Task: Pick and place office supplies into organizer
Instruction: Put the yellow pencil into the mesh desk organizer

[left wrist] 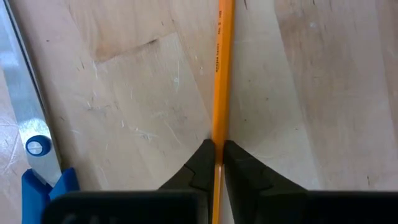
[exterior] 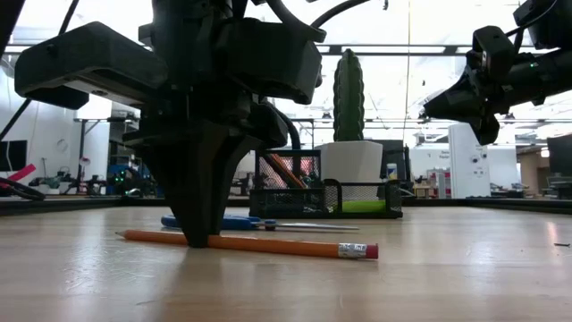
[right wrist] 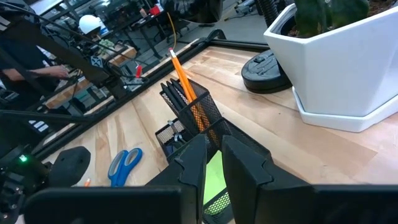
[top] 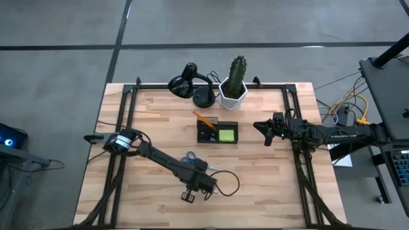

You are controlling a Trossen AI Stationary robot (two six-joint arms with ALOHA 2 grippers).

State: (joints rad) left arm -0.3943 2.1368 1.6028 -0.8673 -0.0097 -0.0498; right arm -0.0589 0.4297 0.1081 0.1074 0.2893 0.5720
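An orange pencil (exterior: 268, 245) lies flat on the wooden table near its front edge, eraser end (exterior: 356, 251) toward the right. My left gripper (exterior: 198, 240) stands over it, pointing down and shut on it. Blue-handled scissors (top: 190, 158) lie flat just behind it. The black mesh organizer (top: 217, 132) stands mid-table, with a lime-green sticky pad (top: 227, 135) and a leaning orange pencil (right wrist: 183, 78) in it. My right gripper (top: 264, 131) hovers to the right of the organizer, fingers nearly together and holding nothing. My left gripper pinches the pencil's shaft (left wrist: 221, 134) between its two fingertips (left wrist: 202, 155), nearer the end away from the eraser. The fingers come from above, pointing down, and lie across the pencil. The pencil rests level on the table along its whole length.
A cactus in a white pot (top: 234, 89) and a black desk lamp (top: 192, 84) stand at the far edge, behind the organizer. Black frame rails (top: 124, 115) run along the table's left and right sides. Bare wood lies between the organizer and the scissors.
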